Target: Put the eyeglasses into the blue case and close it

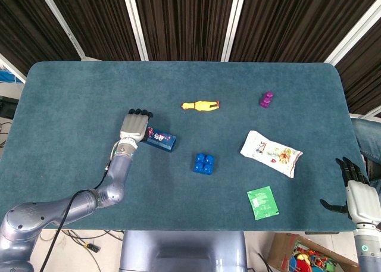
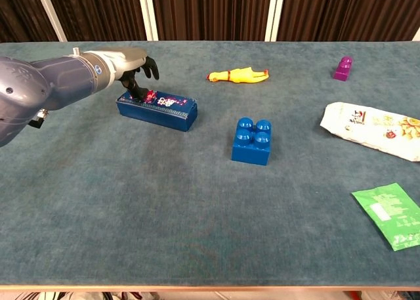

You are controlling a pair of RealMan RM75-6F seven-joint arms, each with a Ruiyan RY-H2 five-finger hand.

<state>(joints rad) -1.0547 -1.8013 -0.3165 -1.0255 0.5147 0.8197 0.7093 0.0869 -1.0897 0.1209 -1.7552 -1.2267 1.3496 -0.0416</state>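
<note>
A: One step looks left: pressing the lid of the case (image 2: 157,111) flat. The left hand (image 2: 134,69) should push straight down along the lid's near end, evenly, so the case does not slide on the table (image 2: 197,201).

B: Where does the case lie?

A: Left of centre, well apart from the block (image 2: 252,141). The hand sits at its left end, thumb resting on the lid, the other fingers in the air behind it, and gripping nothing. The lid appears down, or nearly so. The eyeglasses cannot be seen; presumably they are inside.

B: And the right hand (image 1: 361,196)?

A: Idle off the table's right corner, fingers loosely spread, holding nothing.
</note>
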